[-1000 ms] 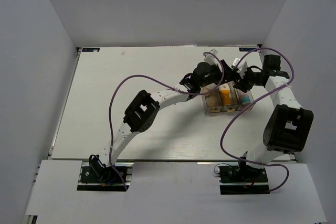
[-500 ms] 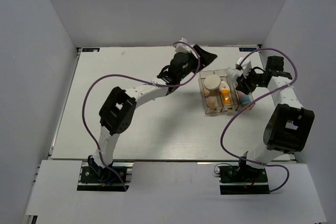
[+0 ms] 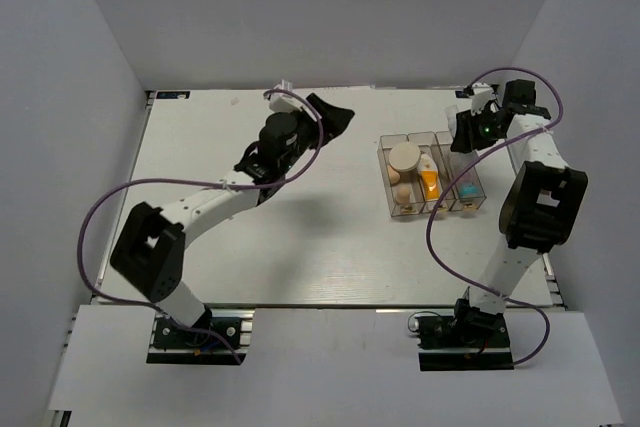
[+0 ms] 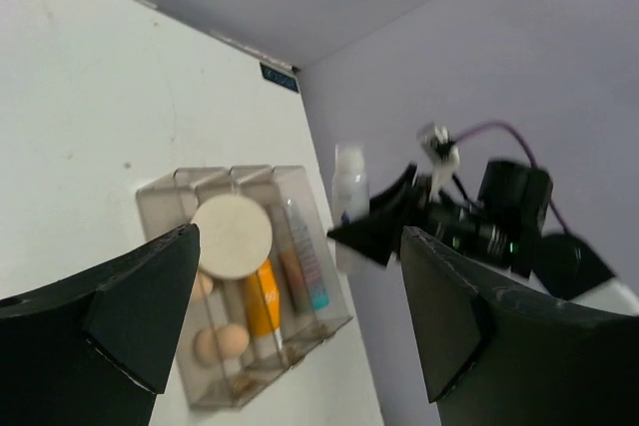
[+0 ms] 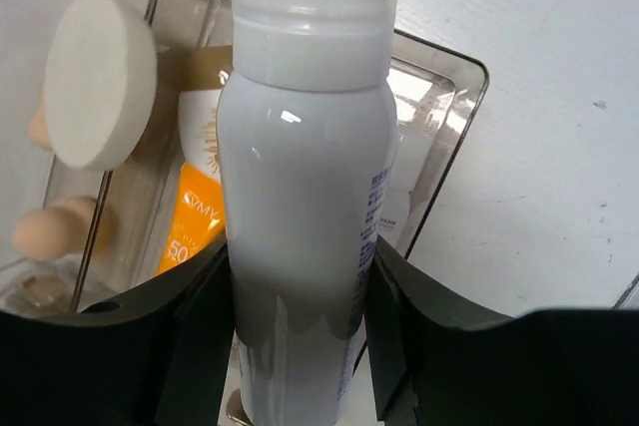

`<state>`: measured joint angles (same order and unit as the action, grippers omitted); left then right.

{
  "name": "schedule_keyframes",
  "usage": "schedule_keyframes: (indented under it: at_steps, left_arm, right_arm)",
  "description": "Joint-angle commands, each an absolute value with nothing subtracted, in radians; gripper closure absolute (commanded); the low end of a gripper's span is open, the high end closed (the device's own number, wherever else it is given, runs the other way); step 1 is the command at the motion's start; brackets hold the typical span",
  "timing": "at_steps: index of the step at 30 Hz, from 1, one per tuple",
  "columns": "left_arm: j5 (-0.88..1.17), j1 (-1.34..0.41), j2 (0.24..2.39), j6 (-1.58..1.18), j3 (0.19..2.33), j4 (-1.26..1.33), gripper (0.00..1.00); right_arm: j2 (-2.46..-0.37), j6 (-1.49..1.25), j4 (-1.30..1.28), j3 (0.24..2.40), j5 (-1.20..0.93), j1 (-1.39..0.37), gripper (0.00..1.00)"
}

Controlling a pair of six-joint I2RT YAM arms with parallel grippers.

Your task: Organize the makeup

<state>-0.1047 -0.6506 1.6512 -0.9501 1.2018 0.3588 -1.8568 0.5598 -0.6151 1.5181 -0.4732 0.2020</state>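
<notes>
The right gripper (image 5: 300,331) is clamped on the bottle (image 5: 305,147), the left gripper (image 4: 300,306) wide apart and empty; if lowered tilted, the bottle could catch the box (image 5: 451,122) wall below.

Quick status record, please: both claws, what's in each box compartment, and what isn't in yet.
left claw: open, empty, left of the box
right claw: shut on white bottle, by the box's far right corner
clear box: three compartments
left compartment: round cream compact, two beige sponges
middle compartment: orange tube
right compartment: white-pink-blue tube
not in yet: white bottle
</notes>
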Motion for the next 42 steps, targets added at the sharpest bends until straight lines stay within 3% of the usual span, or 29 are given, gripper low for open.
schedule_keyframes:
  at_steps: [1, 9, 12, 14, 16, 18, 27, 30, 33, 37, 42]
  left_arm:
    - [-0.117, -0.657, 1.491, -0.888, 1.105, 0.347, 0.08]
    - [-0.172, -0.657, 1.207, -0.810, 0.907, 0.201, 0.08]
    - [-0.193, -0.657, 1.105, -0.798, 0.859, 0.143, 0.08]
    - [-0.221, -0.657, 1.033, -0.799, 0.806, 0.103, 0.08]
    - [-0.235, -0.657, 0.987, -0.811, 0.751, 0.086, 0.08]
    - [-0.247, -0.657, 0.919, -0.824, 0.721, 0.063, 0.08]
    - [-0.238, -0.667, 0.819, -0.798, 0.690, -0.058, 0.08]
    - [-0.203, -0.667, 0.815, -0.750, 0.706, -0.110, 0.08]
    - [-0.183, -0.667, 0.798, -0.726, 0.707, -0.168, 0.07]
    - [-0.189, -0.667, 0.761, -0.712, 0.701, -0.221, 0.06]
    - [-0.192, -0.667, 0.729, -0.687, 0.698, -0.265, 0.06]
  right_arm:
    - [-1.911, 0.376, -0.712, 1.630, -0.428, 0.199, 0.90]
    - [-1.947, 0.351, -0.771, 1.611, -0.419, 0.192, 0.82]
    - [-1.944, 0.351, -0.770, 1.591, -0.405, 0.190, 0.69]
    - [-1.937, 0.348, -0.764, 1.579, -0.390, 0.187, 0.49]
    - [-1.931, 0.350, -0.761, 1.575, -0.376, 0.189, 0.35]
    - [-1.931, 0.354, -0.764, 1.577, -0.364, 0.190, 0.29]
    - [-1.873, 0.446, -0.805, 1.615, -0.365, 0.192, 0.24]
    - [-1.781, 0.514, -0.792, 1.631, -0.412, 0.196, 0.12]
    - [-1.689, 0.551, -0.756, 1.603, -0.492, 0.192, 0.11]
    - [-1.545, 0.413, -0.565, 1.468, -0.558, 0.190, 0.11]
    - [-1.393, 0.192, -0.350, 1.283, -0.476, 0.190, 0.11]
